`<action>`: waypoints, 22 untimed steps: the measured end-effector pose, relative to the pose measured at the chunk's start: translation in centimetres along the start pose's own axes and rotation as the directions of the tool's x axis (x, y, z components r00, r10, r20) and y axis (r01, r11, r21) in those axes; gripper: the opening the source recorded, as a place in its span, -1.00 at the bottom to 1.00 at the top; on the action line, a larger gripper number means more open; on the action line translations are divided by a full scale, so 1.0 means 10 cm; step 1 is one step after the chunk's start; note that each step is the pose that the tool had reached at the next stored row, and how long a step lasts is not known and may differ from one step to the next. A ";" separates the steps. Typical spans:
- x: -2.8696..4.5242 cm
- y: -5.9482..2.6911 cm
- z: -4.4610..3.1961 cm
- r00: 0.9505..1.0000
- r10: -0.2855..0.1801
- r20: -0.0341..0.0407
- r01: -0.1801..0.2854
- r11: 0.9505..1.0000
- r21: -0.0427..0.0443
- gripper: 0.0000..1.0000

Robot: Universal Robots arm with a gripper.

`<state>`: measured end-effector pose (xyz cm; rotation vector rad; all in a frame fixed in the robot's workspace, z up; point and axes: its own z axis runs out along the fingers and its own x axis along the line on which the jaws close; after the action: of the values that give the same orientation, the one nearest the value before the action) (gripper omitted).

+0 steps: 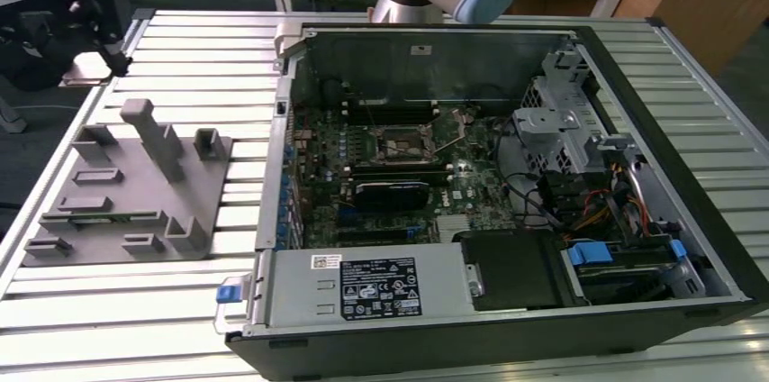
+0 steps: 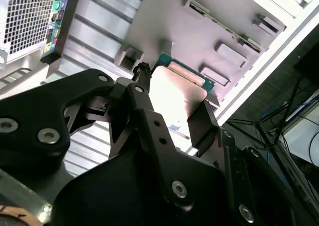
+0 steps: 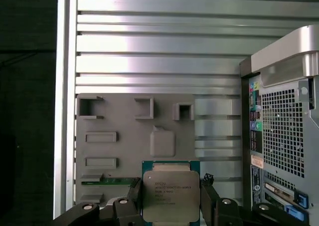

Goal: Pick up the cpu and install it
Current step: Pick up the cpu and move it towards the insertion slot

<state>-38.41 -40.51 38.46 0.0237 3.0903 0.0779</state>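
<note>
We have the gripper (image 3: 171, 195) clamped on the cpu (image 3: 171, 200). In both wrist views its fingers (image 3: 208, 198) press on two opposite edges of the chip, silvery lid toward the first wrist camera, green border around it. The grip looks centred and the chip sits square between the jaws, no visible tilt. We judge the step as the lift off the gray holder plate (image 3: 124, 136) under the chip; the cpu has cleared it. To do it well we grip edges only, use modest force, hold the chip level, keep pads off the contact side, and pull straight up so nothing drags on the plate's pockets. A green strip (image 3: 107, 181) sits in a slot well below the gripper, so we give it room. Farther off, the computer case (image 3: 284, 136) stands beside the plate. In the exterior view its socket (image 1: 402, 143) lies mid-board, well apart from the plate.
</note>
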 end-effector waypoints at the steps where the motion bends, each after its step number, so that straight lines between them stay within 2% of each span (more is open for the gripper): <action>1: -0.030 0.001 0.001 1.000 0.000 0.000 0.000 1.000 0.000 0.09; 8: -0.170 0.003 0.009 1.000 0.000 0.000 0.000 1.000 0.000 0.09; 14: -0.345 0.005 0.017 1.000 0.000 0.000 0.000 1.000 0.000 0.09; 19: -0.443 0.006 0.031 1.000 0.000 0.000 0.000 1.000 0.000 0.09; 22: -0.558 0.009 0.043 1.000 0.000 0.000 0.000 1.000 0.000 0.09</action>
<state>-32.81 -40.48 38.31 0.0238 3.0903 0.0780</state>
